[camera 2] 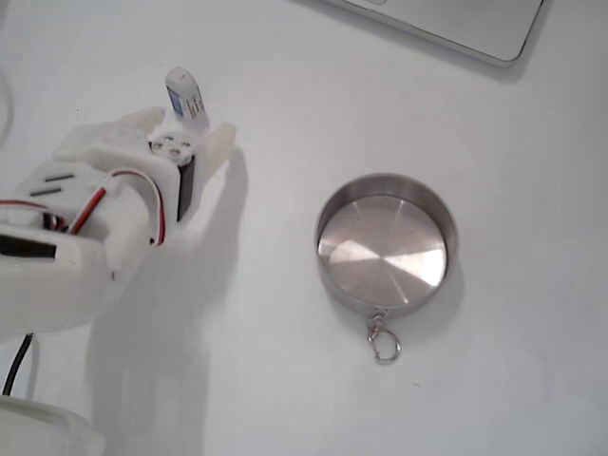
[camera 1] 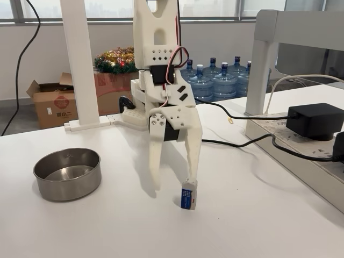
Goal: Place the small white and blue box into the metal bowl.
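- Flat white counter (camera 1: 80,226): carries all items.
- White 3D-printed two-finger end effector (camera 1: 173,192): lowered to the counter, fingers part open. In a fixed view one fingertip (camera 1: 192,181) touches the box top; nothing is gripped.
- Round, shallow stainless-steel bowl (camera 1: 67,173): empty, standing well apart from the end effector.
- Small upright white and blue box (camera 1: 188,195): on the counter, beside that fingertip.
- Judgement: centre the box between the fingers before closing; it looks likely to tip.

Box (camera 1: 188,195) right of bowl (camera 1: 67,173)
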Robot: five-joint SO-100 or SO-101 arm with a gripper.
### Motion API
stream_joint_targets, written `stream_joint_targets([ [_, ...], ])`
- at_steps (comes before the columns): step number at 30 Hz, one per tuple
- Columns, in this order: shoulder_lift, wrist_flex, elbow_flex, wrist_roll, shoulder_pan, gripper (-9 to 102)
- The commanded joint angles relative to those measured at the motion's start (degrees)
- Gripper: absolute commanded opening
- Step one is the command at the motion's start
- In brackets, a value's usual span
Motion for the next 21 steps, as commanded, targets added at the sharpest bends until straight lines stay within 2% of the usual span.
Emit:
stream_joint_targets([
  [1,-2.2,-1.0,-3.4,0.4,-0.4,26],
  [21,-11.2,-1.0,-13.0,0.4,-1.0,26],
])
